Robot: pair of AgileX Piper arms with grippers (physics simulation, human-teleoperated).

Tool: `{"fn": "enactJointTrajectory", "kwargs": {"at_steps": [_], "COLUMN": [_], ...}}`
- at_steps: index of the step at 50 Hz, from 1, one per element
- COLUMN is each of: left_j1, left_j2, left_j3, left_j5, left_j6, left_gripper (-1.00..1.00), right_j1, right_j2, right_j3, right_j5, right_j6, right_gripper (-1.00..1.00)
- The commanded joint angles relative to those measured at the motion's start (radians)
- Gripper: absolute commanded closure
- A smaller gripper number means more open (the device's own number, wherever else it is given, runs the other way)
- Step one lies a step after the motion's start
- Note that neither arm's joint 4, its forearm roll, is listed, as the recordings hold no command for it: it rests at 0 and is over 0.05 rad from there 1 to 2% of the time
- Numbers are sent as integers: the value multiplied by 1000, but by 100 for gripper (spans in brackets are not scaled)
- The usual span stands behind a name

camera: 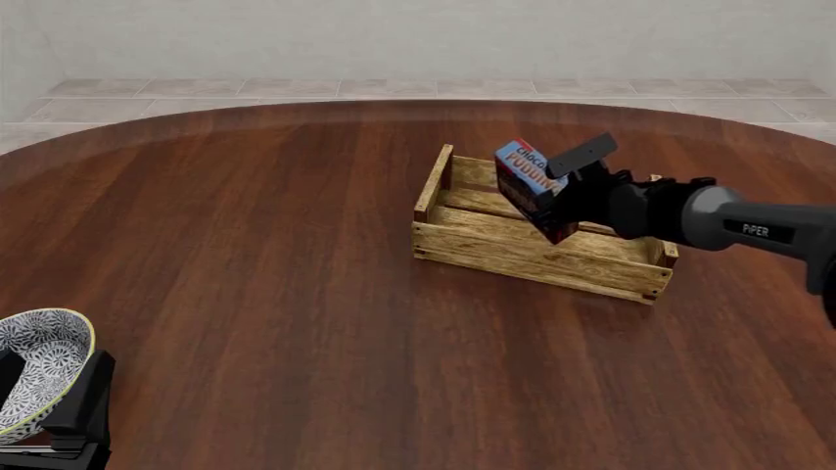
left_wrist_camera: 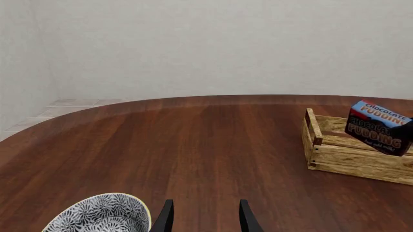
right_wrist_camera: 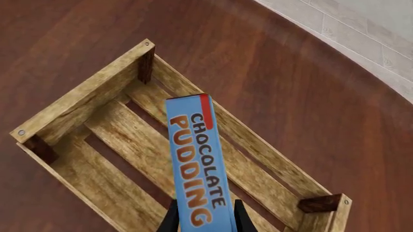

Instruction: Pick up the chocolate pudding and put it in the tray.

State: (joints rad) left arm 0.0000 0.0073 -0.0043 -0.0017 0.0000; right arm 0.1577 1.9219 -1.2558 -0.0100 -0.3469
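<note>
Between the right gripper's (camera: 565, 186) fingers — chocolate pudding (camera: 534, 186), over the tray (camera: 523, 250).

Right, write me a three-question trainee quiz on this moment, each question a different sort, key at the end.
1. True or false: the chocolate pudding already rests on the slats of the tray.
2. Which gripper holds the pudding? A) left B) right C) neither
3. Fill in: the left gripper, jaws apart, is beside a patterned ____.

Key:
1. False; the right gripper holds it tilted above the tray.
2. B
3. bowl
</note>
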Motion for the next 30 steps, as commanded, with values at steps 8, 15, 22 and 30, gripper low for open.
{"fn": "enactJointTrajectory", "kwargs": {"at_steps": [8,15,22,30], "left_j1": [0,0,0,0], "left_j2": [0,0,0,0], "left_j3": [0,0,0,0], "left_j5": [0,0,0,0], "left_j6": [0,0,0,0], "left_gripper": [-100,-100,-100,-100], "right_j1": [-2,-3,-11,-8], "right_j2": [24,30,43,53], "right_j3": [-16,-21,-29,-19], "right_j5": [-10,-11,-15,-31], "right_j6": [18,19,23,29], "right_gripper": [100,100,100,100]}}
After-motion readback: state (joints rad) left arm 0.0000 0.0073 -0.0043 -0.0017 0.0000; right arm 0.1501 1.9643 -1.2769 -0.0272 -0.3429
